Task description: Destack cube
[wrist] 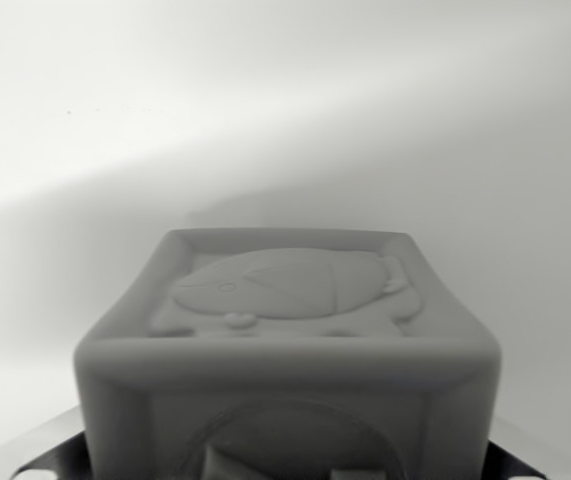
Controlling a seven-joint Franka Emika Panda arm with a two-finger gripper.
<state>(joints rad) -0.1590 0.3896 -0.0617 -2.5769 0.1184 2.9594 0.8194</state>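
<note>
Wrist view: a pale cube is filling the lower middle of the frame, right under the camera.

Its top face is showing a raised border framing a relief figure, a rounded animal shape lying lengthwise, with its pointed end toward the wrist view's left. The near face is dropping out of the bottom edge, carrying part of a curved embossed shape that is cut off by the frame. Dark metal parts of the tool are peeking in at both lower corners, sitting just beside the cube's lower sides; whether the tool is gripping the cube or standing open cannot be told, since its tips are lying out of sight. Beyond the cube the table is stretching away pale and plain, with a soft shadow band crossing it diagonally.
</note>
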